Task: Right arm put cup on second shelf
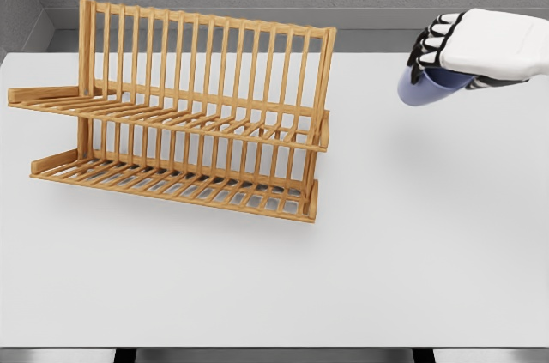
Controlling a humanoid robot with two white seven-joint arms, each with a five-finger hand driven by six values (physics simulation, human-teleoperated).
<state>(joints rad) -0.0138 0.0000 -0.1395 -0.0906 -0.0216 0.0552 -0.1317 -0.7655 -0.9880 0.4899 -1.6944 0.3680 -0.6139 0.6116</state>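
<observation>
The right hand (pixel 480 54), fingers clamped on a pale blue cup (pixel 426 87), carries it above the white table's (pixel 412 251) far right corner. Next, it likely travels left to the wooden two-tier rack's (pixel 189 114) upper shelf.

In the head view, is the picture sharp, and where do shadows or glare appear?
Head view: sharp throughout, no blur or glare; light is soft and even. The two-tier wooden slatted dish rack casts only a faint shadow on the white table. The right hand, holding the blue-violet cup above the table, leaves a pale, diffuse shadow beneath it.
</observation>
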